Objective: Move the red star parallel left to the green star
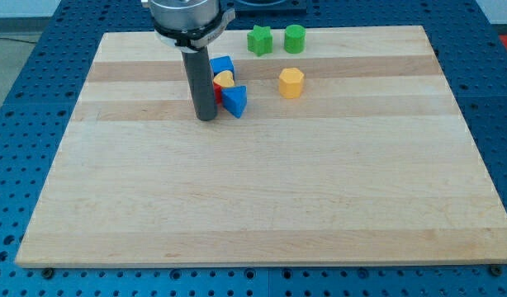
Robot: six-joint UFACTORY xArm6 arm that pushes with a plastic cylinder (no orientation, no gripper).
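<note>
On board [262, 206]: blue blocks 2 | green 2 | yellow 2 | red 1

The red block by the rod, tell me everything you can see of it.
Only a sliver of the red block shows, so its shape cannot be made out. It sits near the view's top in a tight cluster: a blue cube above, a yellow block against it, a blue triangular block at its right. My tip stands just left.
</note>
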